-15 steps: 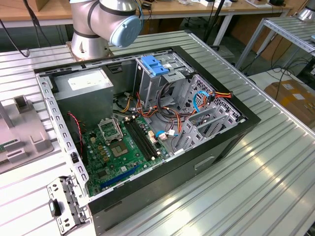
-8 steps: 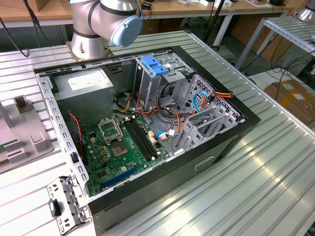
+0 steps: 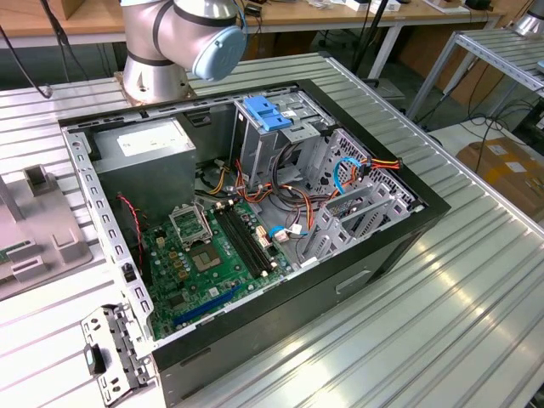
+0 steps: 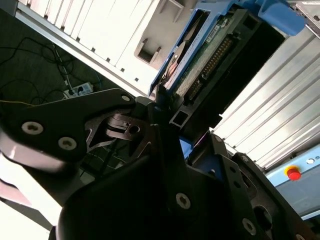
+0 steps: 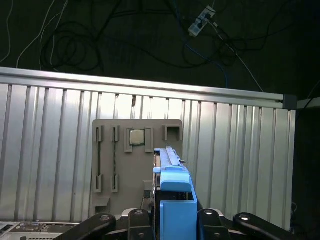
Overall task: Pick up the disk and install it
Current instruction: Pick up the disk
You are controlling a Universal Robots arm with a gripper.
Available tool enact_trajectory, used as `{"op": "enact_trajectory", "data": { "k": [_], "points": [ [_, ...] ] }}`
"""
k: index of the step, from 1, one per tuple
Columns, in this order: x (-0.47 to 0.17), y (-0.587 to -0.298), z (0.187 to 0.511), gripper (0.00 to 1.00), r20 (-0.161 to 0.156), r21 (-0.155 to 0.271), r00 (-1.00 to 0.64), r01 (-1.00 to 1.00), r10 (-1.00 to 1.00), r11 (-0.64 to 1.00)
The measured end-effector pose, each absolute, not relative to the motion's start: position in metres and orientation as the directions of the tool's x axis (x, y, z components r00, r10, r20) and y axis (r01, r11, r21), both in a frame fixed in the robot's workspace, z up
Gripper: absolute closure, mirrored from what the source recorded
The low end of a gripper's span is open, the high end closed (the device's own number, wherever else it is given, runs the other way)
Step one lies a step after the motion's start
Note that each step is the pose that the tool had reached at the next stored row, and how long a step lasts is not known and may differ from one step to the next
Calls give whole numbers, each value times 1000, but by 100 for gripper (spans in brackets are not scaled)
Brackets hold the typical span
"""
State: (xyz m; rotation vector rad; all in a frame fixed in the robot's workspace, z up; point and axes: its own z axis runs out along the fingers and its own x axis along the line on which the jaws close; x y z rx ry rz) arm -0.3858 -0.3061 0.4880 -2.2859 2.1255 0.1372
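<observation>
Blue plastic is my cue here: the rails of the disk [image 5: 174, 200] fill the gap of the gripper [image 5: 174, 222] in the first wrist view. I judge the jaws clamped on it, with a black finger [image 5: 140, 220] pressing on each side. The drive is taken edge-on, by its flat faces. I read that as deliberate: held so, its narrow sides are left free and it can be slid by its rails into a bay.

In the second wrist view the disk [image 4: 212, 52] juts out beyond the gripper [image 4: 159, 106]. Its green circuit-board side and connector row are turned to that camera, and the black linkage grips it near one end.

Beyond the drive lies the grey holder plate [image 5: 132, 170], flat on the ribbed aluminium table [image 5: 45, 150], with a small processor chip [image 5: 137, 136] seated in one of its pockets. The disk hangs over that plate's edge; its far end is clear of the plate.

In the exterior view the computer case [image 3: 374, 255] lies on its side with its panel off. I take that as the reason for laying it so: the drive cage [image 3: 297, 127] under the blue latch [image 3: 266, 113] is open from above
</observation>
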Motion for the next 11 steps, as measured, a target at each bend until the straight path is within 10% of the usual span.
{"op": "enact_trajectory", "data": {
  "k": [11],
  "points": [
    [-376,-315,488,63,-70,48,71,-996,-995,-74]
  ]
}}
